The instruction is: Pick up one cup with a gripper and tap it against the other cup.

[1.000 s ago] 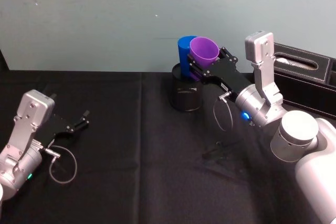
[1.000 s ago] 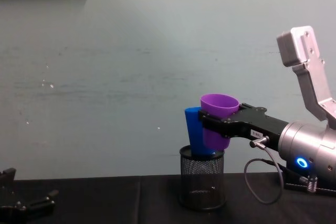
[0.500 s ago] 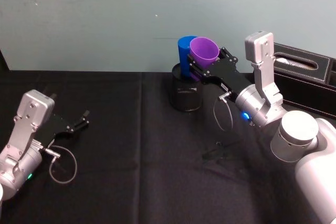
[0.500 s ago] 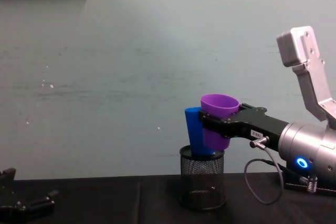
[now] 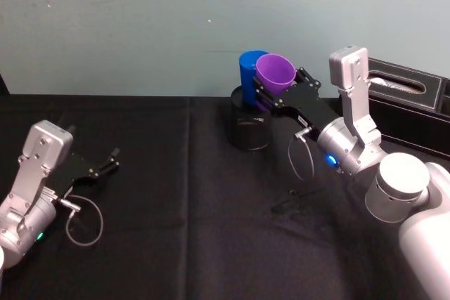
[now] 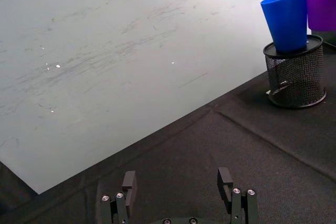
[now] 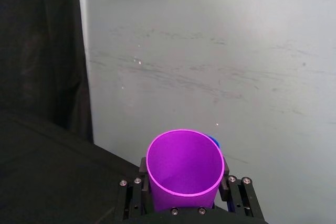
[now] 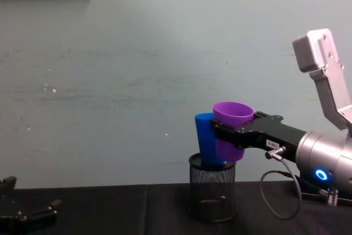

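Counter [image 5: 176,194]: a black cloth is covering it from edge to edge. A straight crease [image 5: 189,173] is running in the cloth from the far edge toward the near edge, left of centre. Small wrinkles [image 5: 295,205] are showing right of centre.

Directly on the counter:
- A black mesh pen holder [image 5: 247,128] is standing upright near the far edge, just right of the crease.
- A long black box [image 5: 415,114] is lying at the far right corner, apart from the holder, with an oval opening in its top.
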Motion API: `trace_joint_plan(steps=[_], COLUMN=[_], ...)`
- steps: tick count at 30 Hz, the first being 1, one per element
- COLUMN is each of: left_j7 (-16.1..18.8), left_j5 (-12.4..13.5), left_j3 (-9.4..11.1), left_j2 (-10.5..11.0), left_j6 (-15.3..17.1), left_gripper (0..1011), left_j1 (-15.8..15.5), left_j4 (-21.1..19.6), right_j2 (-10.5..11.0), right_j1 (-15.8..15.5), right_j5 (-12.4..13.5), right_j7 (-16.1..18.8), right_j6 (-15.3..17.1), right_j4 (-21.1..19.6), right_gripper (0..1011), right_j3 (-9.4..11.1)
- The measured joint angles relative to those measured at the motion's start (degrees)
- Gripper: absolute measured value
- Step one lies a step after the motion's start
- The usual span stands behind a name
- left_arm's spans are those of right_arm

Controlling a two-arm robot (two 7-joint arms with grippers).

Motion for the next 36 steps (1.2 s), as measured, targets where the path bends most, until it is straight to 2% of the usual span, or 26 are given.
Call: trace_joint_plan(steps=[7, 11, 22, 31, 36], left_j7=[0.00, 0.00, 0.01, 0.00, 0.00], left_j5=[0.00, 0.00, 0.00, 0.00, 0.00], left_j3=[0.00, 0.00, 0.00, 0.00, 0.00], left_j2=[0.00, 0.00, 0.00, 0.00, 0.00], left_j6=[0.00, -0.05, 0.00, 0.00, 0.00], left_gripper=[1011, 1011, 1011, 1011, 1011], left_j1=[0.00, 0.00, 0.00, 0.00, 0.00], left_j4=[0.00, -0.02, 0.00, 0.00, 0.00], right_j2=[0.56, 0.61, 2.19, 3.19, 4.01], right_j1=[-2.00, -2.30, -5.99, -8.09, -9.80], right_j5=[-0.25, -0.31, -0.35, 0.32, 1.10], right_j7=[-0.88, -1.08, -1.65, -1.53, -1.22], right_j6=[1.27, 1.56, 3.44, 4.32, 6.48], right_j4=[-3.26, -3.73, -9.45, -12.79, -15.57], right_gripper=[729, 729, 729, 729, 729], right_j3=[0.10, 0.10, 0.34, 0.66, 0.64])
